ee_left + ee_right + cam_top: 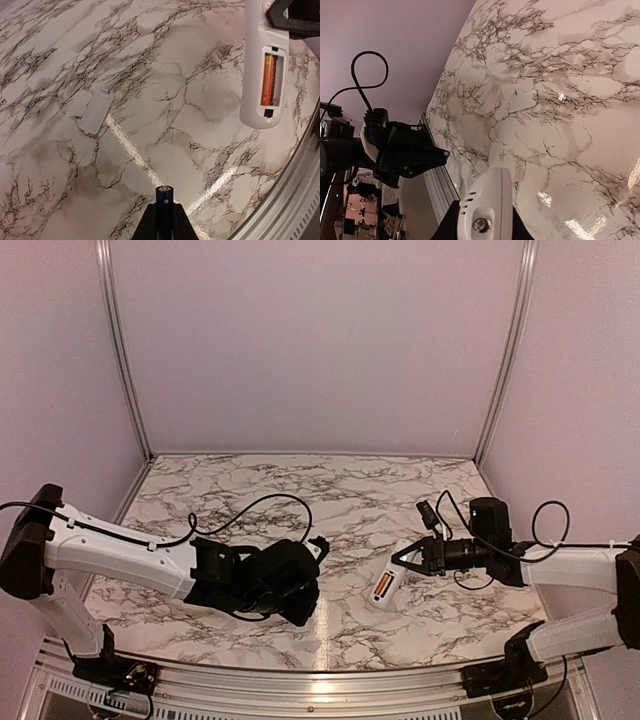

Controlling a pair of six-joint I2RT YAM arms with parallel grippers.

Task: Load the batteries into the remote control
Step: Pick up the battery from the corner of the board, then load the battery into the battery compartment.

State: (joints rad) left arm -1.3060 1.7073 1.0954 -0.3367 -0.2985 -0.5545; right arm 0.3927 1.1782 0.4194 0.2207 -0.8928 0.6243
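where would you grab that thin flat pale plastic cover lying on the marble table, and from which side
Across its short width, near the middle, coming straight down from above. The thin pale plastic cover lies flat on the marble table, so only its two long edges offer opposing faces; a grip would likely have to close right at the tabletop.
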